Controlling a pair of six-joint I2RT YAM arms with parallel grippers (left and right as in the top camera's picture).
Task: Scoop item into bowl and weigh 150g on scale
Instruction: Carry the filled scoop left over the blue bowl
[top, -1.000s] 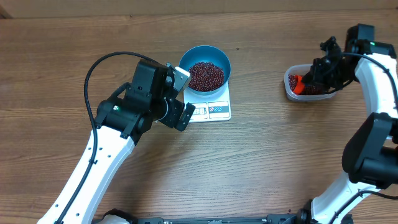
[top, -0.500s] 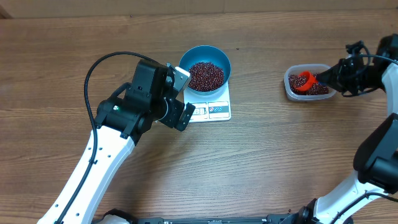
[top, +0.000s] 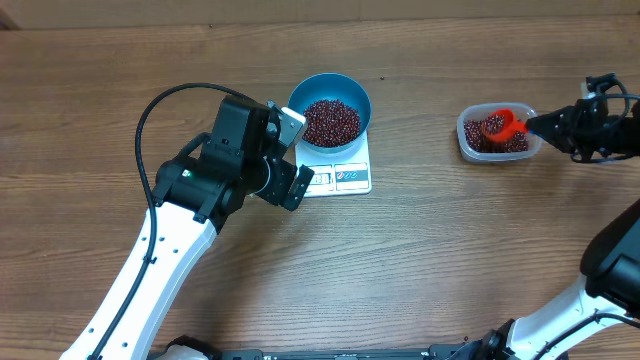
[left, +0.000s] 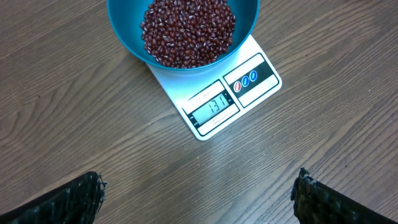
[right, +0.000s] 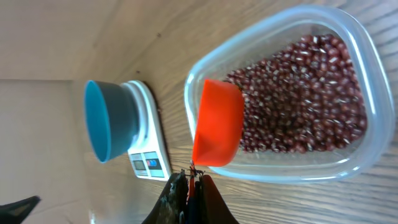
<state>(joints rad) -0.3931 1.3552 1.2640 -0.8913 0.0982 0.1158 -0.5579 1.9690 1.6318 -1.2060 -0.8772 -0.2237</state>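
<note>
The blue bowl (top: 330, 108) stands on the white scale (top: 345, 176), well filled with red-brown beans (top: 331, 121). In the left wrist view the bowl (left: 245, 31) and the scale (left: 249, 81) lie ahead, and the display reads 131. My left gripper (left: 198, 186) hangs open and empty over bare wood just beside the scale (top: 292, 155). My right gripper (top: 540, 125) is shut on the handle of an orange scoop (top: 499, 125), which sits over the clear tub of beans (top: 470, 145). From the right wrist, the scoop (right: 217, 124) hovers at the tub's (right: 348, 37) near rim.
More beans (right: 298, 99) fill the tub. The right wrist view shows the bowl (right: 109, 121) and scale (right: 149, 155) farther off. The left arm's black cable (top: 150, 120) loops over the table at the left. Bare wood lies between the scale and the tub.
The right arm has swung out to the right and higher. The scoop has slid from the tub's left end toward its middle. The left arm has not moved.
</note>
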